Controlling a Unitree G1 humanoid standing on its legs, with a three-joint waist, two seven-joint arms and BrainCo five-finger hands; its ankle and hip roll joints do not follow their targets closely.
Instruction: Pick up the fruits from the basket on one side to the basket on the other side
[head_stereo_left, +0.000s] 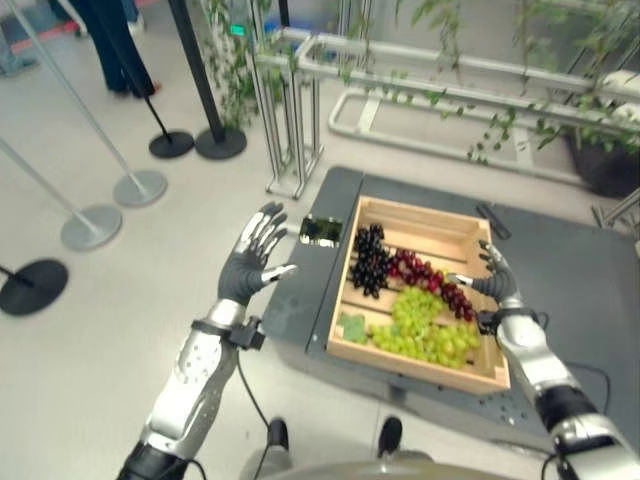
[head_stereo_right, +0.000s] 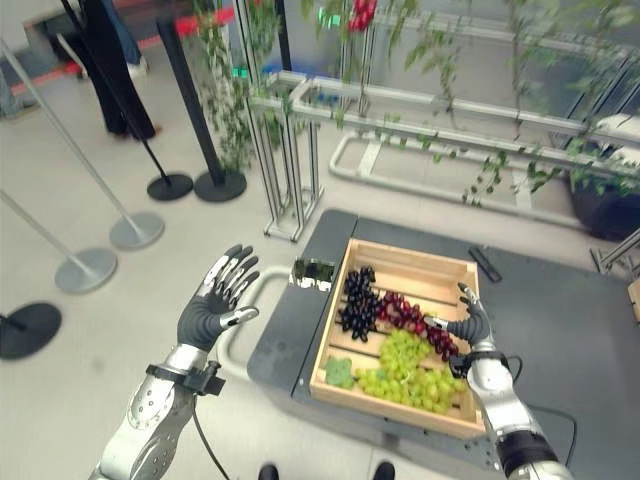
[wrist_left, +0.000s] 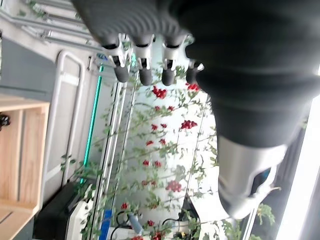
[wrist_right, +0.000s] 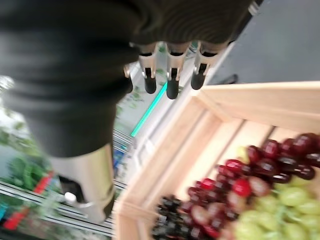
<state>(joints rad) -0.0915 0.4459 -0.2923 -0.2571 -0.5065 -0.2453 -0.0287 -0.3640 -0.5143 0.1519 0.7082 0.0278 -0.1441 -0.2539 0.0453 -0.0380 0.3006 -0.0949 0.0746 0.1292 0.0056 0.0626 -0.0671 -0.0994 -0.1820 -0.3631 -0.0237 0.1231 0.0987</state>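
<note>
A: The left robot hand (head_stereo_left: 252, 262) hangs spread over the floor, left of the desk (head_stereo_left: 580, 270), holding nothing.

B: The grapes (head_stereo_left: 425, 325) lie in the wooden crate (head_stereo_left: 420, 222); the right robot hand (head_stereo_left: 494, 283) is spread beside the red bunch (head_stereo_left: 432, 281). A loose pinch could tear berries off.

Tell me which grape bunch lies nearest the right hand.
The red grapes: their end reaches the right hand; the black bunch lies farthest left, the green nearer the robot.
</note>
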